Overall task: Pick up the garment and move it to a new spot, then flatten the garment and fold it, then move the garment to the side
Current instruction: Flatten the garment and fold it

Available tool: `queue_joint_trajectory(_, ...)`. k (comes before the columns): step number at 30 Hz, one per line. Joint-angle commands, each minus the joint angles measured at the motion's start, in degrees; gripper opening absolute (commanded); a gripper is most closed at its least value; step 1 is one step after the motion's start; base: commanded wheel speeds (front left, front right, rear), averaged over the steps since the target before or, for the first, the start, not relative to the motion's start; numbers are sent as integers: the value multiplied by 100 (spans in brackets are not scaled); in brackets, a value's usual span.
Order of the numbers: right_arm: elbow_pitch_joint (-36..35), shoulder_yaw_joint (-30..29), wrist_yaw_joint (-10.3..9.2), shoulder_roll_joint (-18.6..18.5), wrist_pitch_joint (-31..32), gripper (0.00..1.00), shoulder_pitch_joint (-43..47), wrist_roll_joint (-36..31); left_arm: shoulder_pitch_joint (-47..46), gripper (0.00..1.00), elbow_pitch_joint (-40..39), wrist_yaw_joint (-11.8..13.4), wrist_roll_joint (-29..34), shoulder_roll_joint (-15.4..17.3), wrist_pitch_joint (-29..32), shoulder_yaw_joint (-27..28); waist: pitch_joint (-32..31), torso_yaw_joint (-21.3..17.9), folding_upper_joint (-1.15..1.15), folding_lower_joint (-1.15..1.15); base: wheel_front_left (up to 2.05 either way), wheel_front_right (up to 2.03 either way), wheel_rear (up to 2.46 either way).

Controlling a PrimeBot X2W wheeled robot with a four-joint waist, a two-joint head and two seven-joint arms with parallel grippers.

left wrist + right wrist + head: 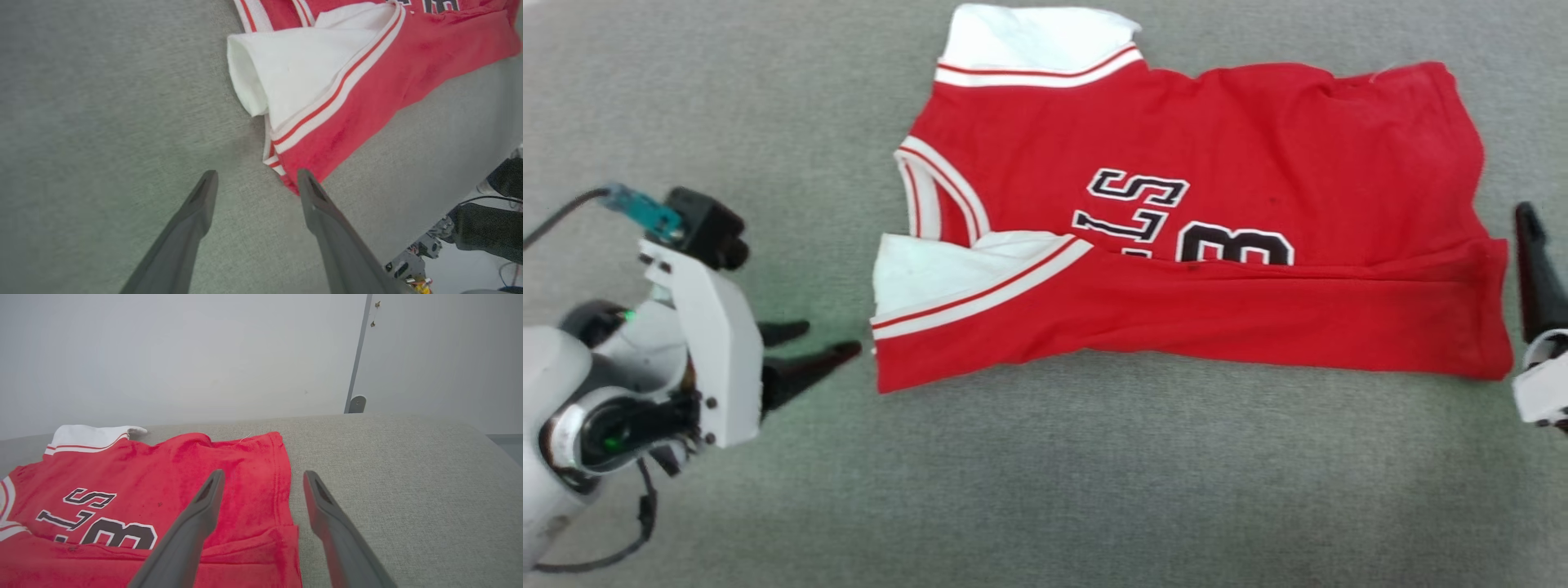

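The left gripper (831,340) stands with its two dark fingers spread wide and nothing between them; it sits just off the sleeve-end corner of the garment (1258,327), fingers pointing toward that corner. In the left wrist view one fingertip (305,176) lies right at the red corner (whether it touches the cloth, I cannot tell); the other is over bare grey fabric. The right gripper (264,475) is likewise wide apart and empty, at the garment's hem end; in its wrist view one finger shows against the red cloth and the other against the grey surface (1094,490) beside the hem.

The garment lies flat on that grey upholstered surface, between the two grippers, neck toward the left gripper and hem toward the right one. Its near long edge is folded up over the body, forming a red band that covers the lower part of the black-and-white lettering and number; one white sleeve (947,273) rides on that band; the other white sleeve (1029,41) sticks out at the garment's far edge.
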Motion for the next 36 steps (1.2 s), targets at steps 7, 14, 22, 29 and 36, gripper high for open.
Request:
queue_joint_trajectory(7,46,223,-7,54,-98,100,-71,20,31,100,-8,186,-402,-189,388,-80,202,-382,0,0,0,0,0)
queue_joint_trajectory(14,7,305,-7,84,-153,100,-50,65,181,100,300,81,-441,-291,391,-176,403,-677,0,0,0,0,0)
queue_joint_trajectory(22,-107,305,-7,69,-77,100,-13,43,162,44,628,-110,-515,-391,352,-165,559,-773,0,0,0,0,0)
queue_joint_trajectory(29,4,685,-7,-363,1049,100,113,213,164,0,611,-287,-439,-474,266,-196,577,-701,0,0,0,0,0)
queue_joint_trajectory(36,-59,1050,-7,-831,2685,100,-104,472,120,0,485,-366,-419,-493,183,-174,695,-570,0,0,0,0,0)
